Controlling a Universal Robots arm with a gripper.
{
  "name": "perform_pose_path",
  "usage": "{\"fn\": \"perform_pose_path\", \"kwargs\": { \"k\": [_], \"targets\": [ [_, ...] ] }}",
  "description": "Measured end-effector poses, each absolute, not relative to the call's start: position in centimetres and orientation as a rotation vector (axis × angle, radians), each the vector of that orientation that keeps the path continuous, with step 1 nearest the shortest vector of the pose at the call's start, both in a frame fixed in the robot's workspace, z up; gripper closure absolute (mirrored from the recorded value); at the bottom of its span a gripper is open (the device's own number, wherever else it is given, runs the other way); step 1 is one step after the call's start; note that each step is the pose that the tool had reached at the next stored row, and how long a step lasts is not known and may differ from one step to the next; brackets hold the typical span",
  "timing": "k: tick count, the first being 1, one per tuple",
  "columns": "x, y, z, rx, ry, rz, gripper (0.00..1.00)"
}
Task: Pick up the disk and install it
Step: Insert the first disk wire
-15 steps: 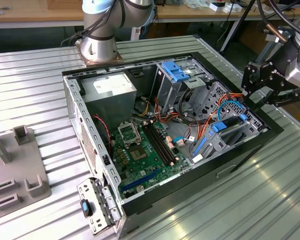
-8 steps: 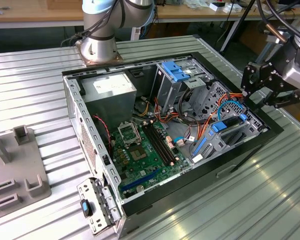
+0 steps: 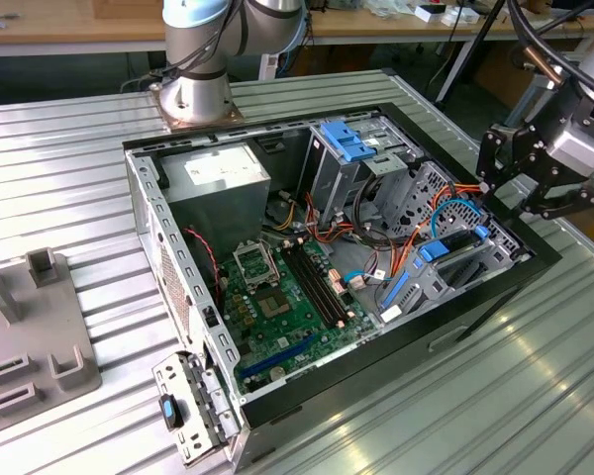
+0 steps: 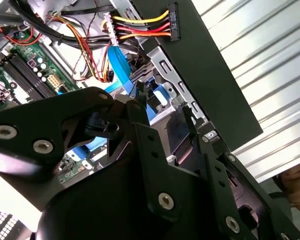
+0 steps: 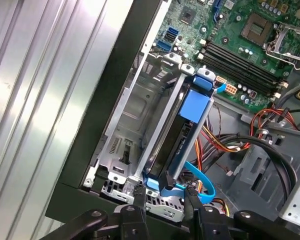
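The disk (image 5: 194,106) stood on edge in the drive bay (image 5: 135,107) at a corner of the computer case (image 3: 396,356), so I judged the pickup done and the seating close to finished. My pincer (image 5: 163,194) sat at the disk's end; clamped on it or free of it, I could not tell. The first wrist view gave me the disk's full length along the bay wall. The exterior view gave the whole case on the ribbed counter (image 3: 79,148) and the motherboard (image 3: 277,307).
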State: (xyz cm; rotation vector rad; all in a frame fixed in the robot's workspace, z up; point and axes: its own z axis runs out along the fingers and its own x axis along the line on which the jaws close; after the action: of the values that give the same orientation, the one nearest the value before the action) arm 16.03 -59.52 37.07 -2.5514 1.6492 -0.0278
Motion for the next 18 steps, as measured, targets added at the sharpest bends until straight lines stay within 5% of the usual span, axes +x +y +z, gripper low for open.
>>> {"fn": "perform_pose_path", "kwargs": {
  "k": [14, 16, 18],
  "targets": [
    [15.30, -59.53, 37.03, -2.515, 1.717, -0.038, 0.56],
    [15.30, -59.52, 37.02, -2.511, 1.722, -0.038, 0.72],
    [15.30, -59.52, 37.02, -2.506, 1.730, -0.039, 0.72]
  ]
}}
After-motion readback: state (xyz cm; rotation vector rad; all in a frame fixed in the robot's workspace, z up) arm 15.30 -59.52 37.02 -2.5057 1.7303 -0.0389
